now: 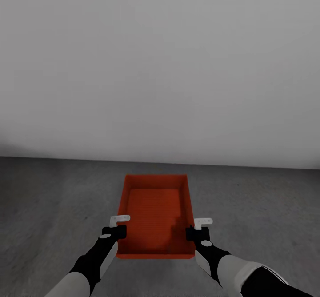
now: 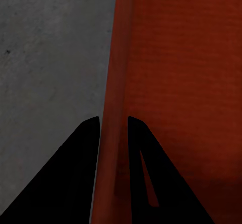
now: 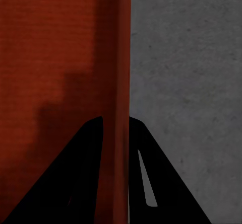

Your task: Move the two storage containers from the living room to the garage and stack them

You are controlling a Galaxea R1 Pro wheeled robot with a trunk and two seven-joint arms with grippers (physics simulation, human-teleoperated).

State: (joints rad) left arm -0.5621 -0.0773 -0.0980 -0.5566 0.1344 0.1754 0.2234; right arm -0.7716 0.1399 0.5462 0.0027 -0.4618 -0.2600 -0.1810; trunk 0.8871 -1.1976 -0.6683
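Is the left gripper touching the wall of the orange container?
Touching. In the left wrist view, the left gripper has one of its fingers on each side of the storage container wall, with a narrow gap visible between the right-hand finger and the wall.

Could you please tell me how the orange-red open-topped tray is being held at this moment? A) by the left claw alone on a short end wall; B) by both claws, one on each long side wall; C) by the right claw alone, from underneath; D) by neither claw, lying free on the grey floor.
B: the left claw straddles one long side wall of the orange-red open-topped tray and the right claw the opposite wall, each wrist view showing a wall between the fingers.
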